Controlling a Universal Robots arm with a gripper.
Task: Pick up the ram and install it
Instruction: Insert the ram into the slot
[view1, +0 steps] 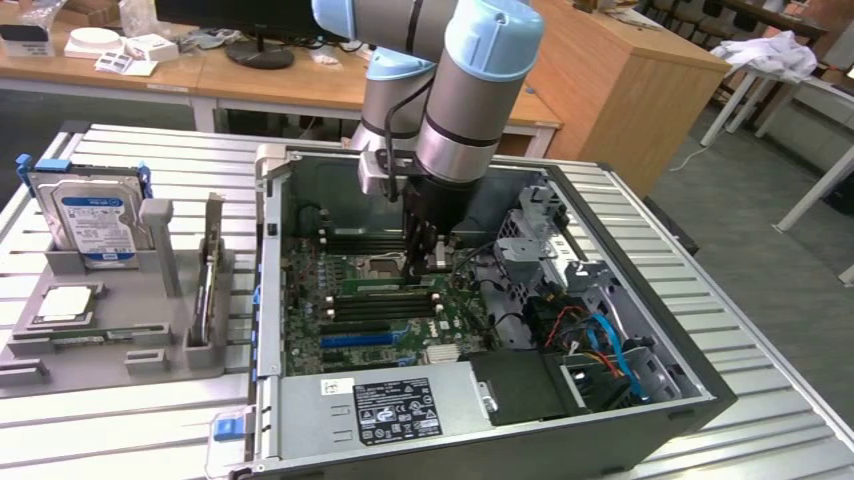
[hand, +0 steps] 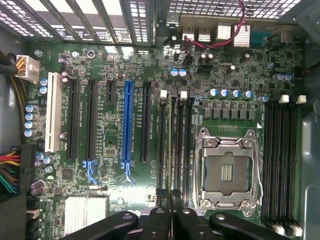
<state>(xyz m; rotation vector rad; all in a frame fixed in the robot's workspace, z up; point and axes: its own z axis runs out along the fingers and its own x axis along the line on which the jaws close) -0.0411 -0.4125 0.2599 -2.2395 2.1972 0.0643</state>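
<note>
- The ram (hand: 171, 145) is one thin green stick, seen edge-on, among the memory slots (hand: 161, 145) beside the processor socket (hand: 227, 172).
- The fingers (hand: 161, 212) pinch it, nearly pressed together.
- One hard drive (view1: 96, 222) and one processor chip (view1: 64, 305) sit at the exterior view's left.

The black claw (hand: 171, 199) is cut off by the wrist view's edge, so its finger roots are lost. The thin green circuit-board ram stick (hand: 170, 145) pinched in it shows edge-on, and its chips cannot be made out. In the exterior view, the grey-and-blue arm wrist (view1: 461, 110) hides part of the desk behind the case.
</note>
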